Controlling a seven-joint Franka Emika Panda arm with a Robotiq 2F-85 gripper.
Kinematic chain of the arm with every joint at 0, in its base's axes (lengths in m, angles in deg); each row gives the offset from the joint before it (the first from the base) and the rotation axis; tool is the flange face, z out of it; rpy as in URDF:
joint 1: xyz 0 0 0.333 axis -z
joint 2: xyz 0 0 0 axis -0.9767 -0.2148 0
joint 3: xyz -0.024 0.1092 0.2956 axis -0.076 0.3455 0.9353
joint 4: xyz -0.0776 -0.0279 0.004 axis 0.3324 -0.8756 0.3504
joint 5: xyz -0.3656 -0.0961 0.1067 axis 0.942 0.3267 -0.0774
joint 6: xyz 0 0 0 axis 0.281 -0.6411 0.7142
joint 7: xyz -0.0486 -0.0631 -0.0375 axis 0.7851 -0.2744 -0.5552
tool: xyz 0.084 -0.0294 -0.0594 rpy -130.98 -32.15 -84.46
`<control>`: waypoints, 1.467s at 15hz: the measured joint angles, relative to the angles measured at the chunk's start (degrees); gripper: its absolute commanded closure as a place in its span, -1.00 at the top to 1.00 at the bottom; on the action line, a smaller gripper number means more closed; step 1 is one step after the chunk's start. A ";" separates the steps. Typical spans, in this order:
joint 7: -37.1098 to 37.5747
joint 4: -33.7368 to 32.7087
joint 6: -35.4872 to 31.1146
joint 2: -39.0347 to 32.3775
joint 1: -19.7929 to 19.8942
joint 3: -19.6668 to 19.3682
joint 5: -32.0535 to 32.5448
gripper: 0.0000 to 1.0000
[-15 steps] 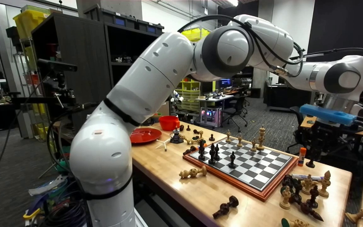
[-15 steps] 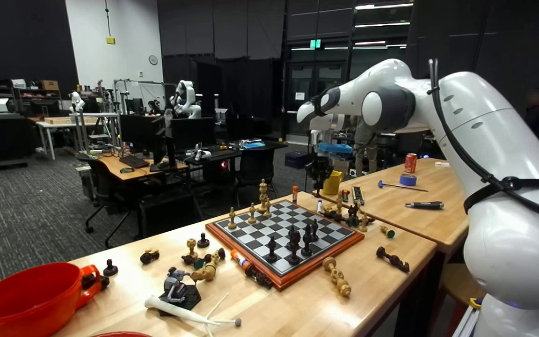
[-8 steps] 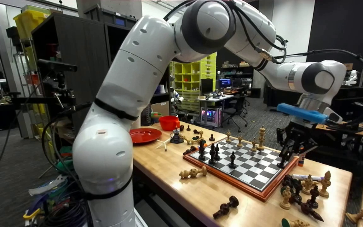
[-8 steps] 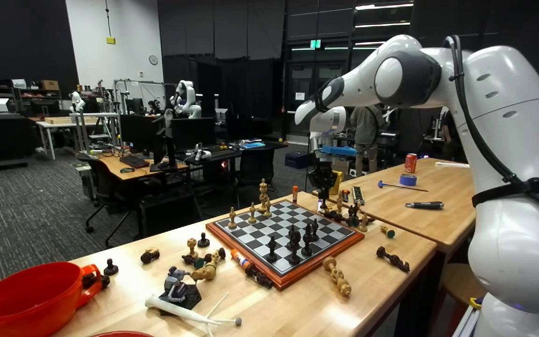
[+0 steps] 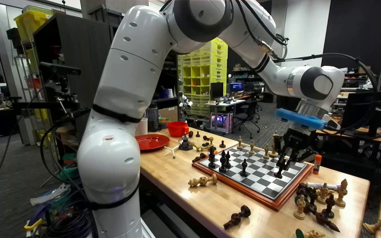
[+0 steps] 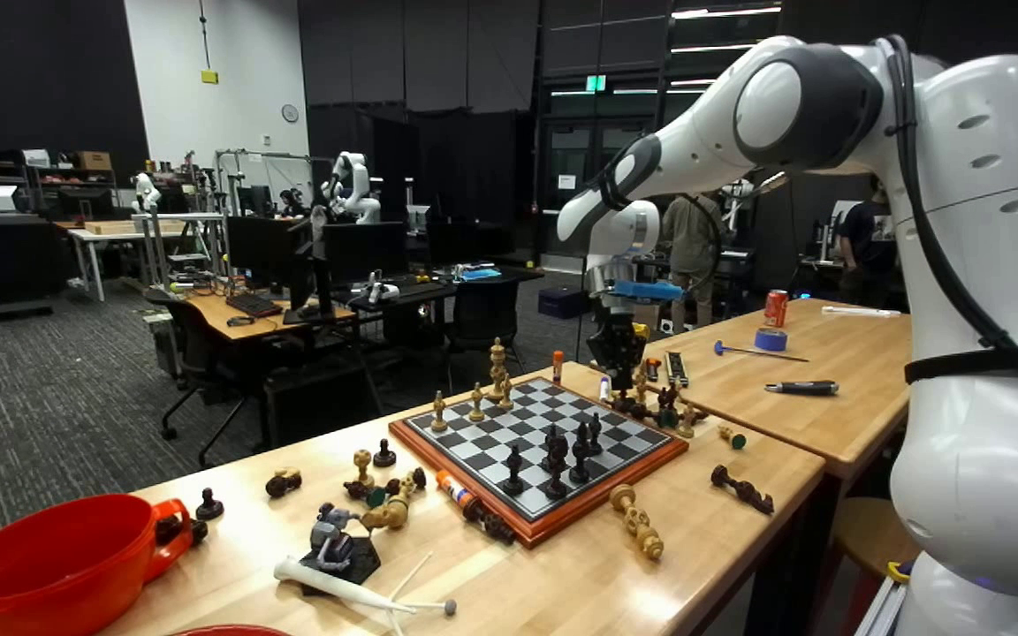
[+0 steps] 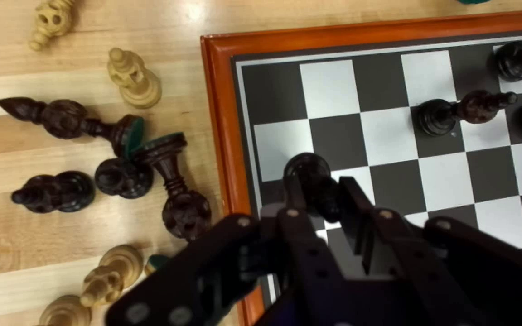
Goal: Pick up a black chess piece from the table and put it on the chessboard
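Note:
My gripper [image 5: 284,160] is shut on a black chess piece [image 5: 278,174] and holds it, base down, over the chessboard [image 5: 238,185]. In the wrist view the gripper [image 7: 320,188] has the piece [image 7: 306,165] between its fingertips, near the left rim of the board [image 7: 218,113]. The base looks a little above the squares; the exact height is hard to tell. In an exterior view the gripper [image 6: 622,380] is near the board's far right edge and the piece blends into the dark pieces behind. Several black pieces [image 5: 223,162] stand on the board. The table [image 5: 174,175] is pale wood.
Light pieces [image 5: 251,147] stand on the board's far side. Loose dark and light pieces [image 5: 329,206] lie and stand beside the board. A glue stick [image 5: 317,164], a marker [image 5: 322,186], a fallen light piece [image 5: 203,180] and a fallen dark piece [image 5: 236,217] are around it.
My gripper has come from beyond the board's edge, inward, with the black piece in it, and is now over the board. The pieces on the board have not moved.

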 measured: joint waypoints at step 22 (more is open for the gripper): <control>4.61 10.41 -7.50 5.84 -4.38 0.30 3.06 -0.88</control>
